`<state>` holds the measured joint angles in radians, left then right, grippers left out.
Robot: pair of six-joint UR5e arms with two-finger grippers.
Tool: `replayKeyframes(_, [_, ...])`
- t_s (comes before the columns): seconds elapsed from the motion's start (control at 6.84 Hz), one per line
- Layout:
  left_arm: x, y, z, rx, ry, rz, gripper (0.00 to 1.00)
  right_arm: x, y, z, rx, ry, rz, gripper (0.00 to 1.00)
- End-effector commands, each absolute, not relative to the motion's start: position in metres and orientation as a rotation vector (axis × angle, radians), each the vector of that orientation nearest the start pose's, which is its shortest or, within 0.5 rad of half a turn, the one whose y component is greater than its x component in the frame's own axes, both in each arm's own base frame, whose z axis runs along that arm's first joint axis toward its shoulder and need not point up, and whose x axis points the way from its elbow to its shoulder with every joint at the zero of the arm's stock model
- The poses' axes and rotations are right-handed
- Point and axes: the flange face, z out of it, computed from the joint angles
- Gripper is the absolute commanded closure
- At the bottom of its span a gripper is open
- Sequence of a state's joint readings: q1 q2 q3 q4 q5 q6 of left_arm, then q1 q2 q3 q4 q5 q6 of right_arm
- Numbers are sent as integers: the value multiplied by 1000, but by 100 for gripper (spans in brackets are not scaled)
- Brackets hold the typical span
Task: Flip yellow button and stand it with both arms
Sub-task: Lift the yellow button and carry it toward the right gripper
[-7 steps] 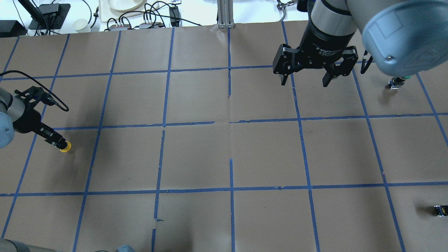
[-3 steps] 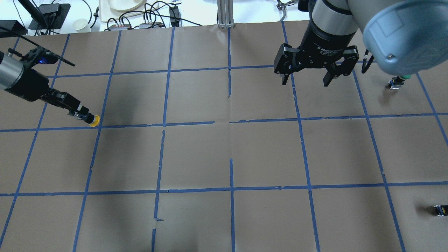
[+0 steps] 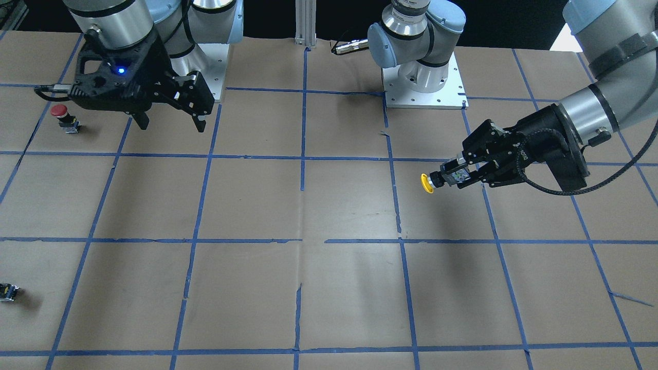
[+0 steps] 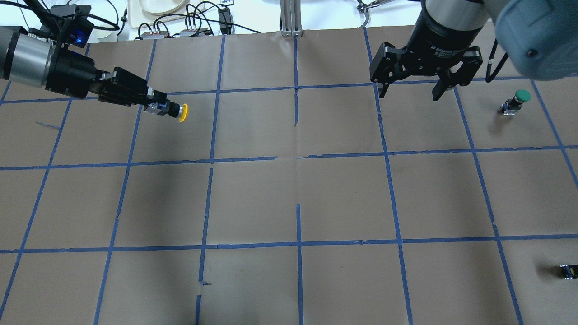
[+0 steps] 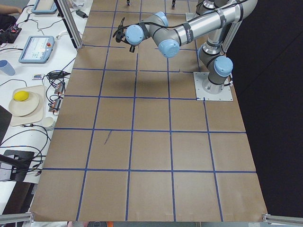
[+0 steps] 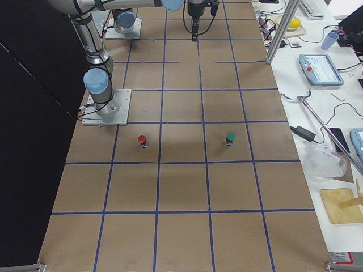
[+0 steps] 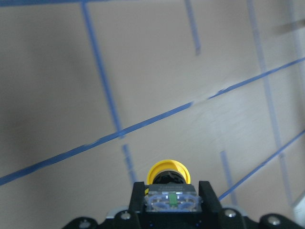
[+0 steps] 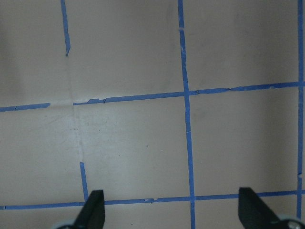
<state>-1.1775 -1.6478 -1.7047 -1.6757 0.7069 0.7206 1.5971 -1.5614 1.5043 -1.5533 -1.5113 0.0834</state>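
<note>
The yellow button is tilted in the air, held by its grey-and-black body with the yellow cap pointing toward the table's middle. My left gripper is shut on that body, above the far-left part of the table. Both also show in the front view, the button and the gripper. The left wrist view shows the cap just past my fingertips. My right gripper is open and empty, pointing down over the far right, well apart from the button; the front view and the right wrist view show it too.
A green-capped button stands at the far right, just right of my right gripper. A red-capped button stands near the robot's base on the right side. That button's black-and-yellow body shows at the near right edge. Cables and gear lie beyond the table's far edge.
My left gripper has carried the yellow button up, farther across the table and toward the middle. My right gripper has shifted slightly right and farther away, uncovering the green button.
</note>
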Motion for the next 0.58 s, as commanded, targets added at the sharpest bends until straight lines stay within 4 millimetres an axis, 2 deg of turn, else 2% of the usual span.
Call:
replayKeyframes(0.0, [-87, -525, 447, -46, -1923, 233, 97, 98, -505, 540, -45, 3042, -42, 0])
replayKeyframes(0.15, [-128, -520, 470, -14, -1822, 189, 97, 75, -512, 542, -87, 2944, -74, 0])
replayKeyframes(0.44, [-179, -512, 492, 17, -1534, 174, 98, 24, -519, 533, -100, 2691, -120, 0])
